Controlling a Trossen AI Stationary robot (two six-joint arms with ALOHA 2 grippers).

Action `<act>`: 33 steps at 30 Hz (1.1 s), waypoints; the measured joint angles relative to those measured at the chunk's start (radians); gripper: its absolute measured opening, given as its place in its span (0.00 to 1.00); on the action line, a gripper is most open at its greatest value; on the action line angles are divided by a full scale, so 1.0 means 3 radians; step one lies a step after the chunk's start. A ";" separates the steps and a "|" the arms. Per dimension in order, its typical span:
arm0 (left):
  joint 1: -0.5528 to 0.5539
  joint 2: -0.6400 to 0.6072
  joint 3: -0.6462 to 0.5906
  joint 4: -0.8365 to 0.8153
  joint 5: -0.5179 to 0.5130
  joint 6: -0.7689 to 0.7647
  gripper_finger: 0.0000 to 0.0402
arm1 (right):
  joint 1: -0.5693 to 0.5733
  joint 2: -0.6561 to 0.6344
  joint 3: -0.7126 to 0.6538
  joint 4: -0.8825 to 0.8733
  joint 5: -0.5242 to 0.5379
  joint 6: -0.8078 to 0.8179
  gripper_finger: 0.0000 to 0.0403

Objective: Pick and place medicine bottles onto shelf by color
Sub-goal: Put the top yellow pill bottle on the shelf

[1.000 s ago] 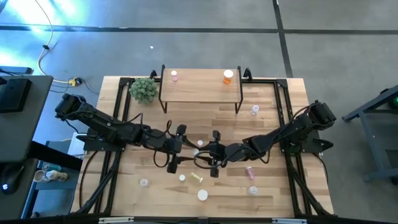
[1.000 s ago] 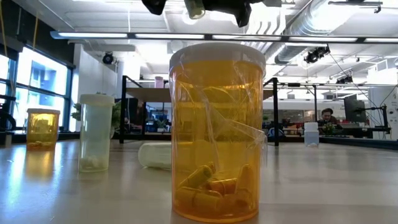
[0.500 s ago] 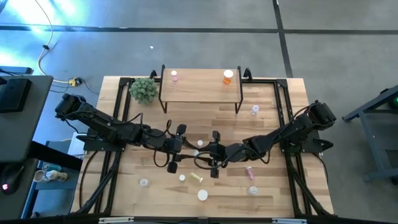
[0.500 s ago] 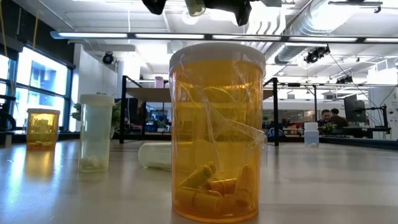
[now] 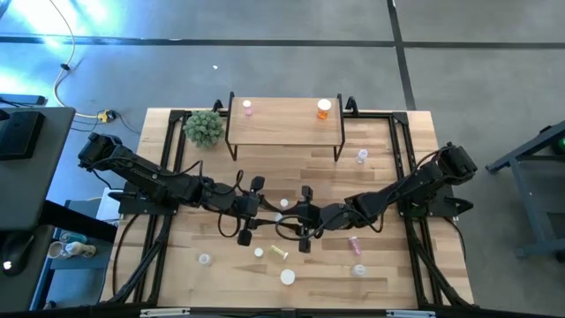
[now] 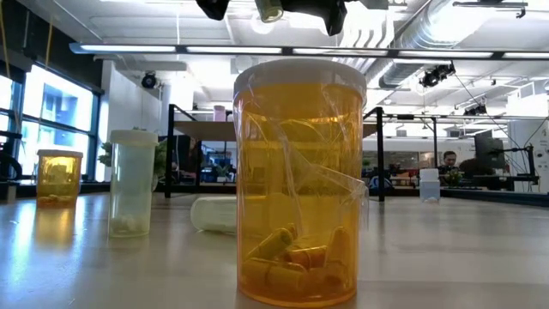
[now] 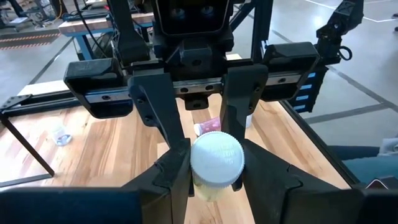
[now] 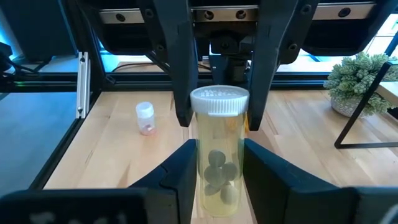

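A yellow-green medicine bottle (image 8: pixel 218 158) with a white cap hangs in the air over the table's middle (image 5: pixel 281 215). My left gripper (image 7: pixel 214 163) and my right gripper (image 8: pixel 219 163) meet there from opposite sides, and each is shut on it. The low view shows it only at the top edge (image 6: pixel 268 9), well above the table. The shelf (image 5: pixel 284 126) stands at the far edge on its black legs. A pink bottle (image 5: pixel 247 108) stands on its left end and an orange one (image 5: pixel 324 109) on its right end. My left gripper pinches the bottle's white cap (image 7: pixel 216 157) by its rim between the two fingers. It comes nearly level from the table's left, and the cap's top faces its wrist. My right gripper pinches the bottle's translucent body (image 8: pixel 217 177) between its two fingers. It comes nearly level from the table's right, fingers along the bottle, cap end away from it. The bottle lies roughly level, clear of the table.
Loose bottles stand or lie on the near half: a yellow-green one (image 5: pixel 279 253), a pink one (image 5: pixel 354 243) and several with white caps (image 5: pixel 288 276). A clear one (image 5: pixel 361 156) stands by the shelf's right leg. A small plant (image 5: pixel 205 128) stands far left. An orange bottle (image 6: pixel 300 180) fills the low view.
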 joint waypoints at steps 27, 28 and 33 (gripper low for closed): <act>0.1113 -0.0605 0.0016 -0.0390 0.0117 0.0240 0.29 | 0.0027 -0.0771 -0.0003 -0.0897 0.0001 0.0042 0.60; 0.1253 -0.0628 0.0051 -0.0453 0.0138 0.0266 0.29 | 0.0027 -0.0803 -0.0003 -0.0925 0.0001 0.0069 0.60; 0.1962 -0.0579 0.0399 -0.0740 0.0436 0.0290 0.29 | 0.0027 -0.0888 -0.0003 -0.0996 0.0001 0.0090 0.60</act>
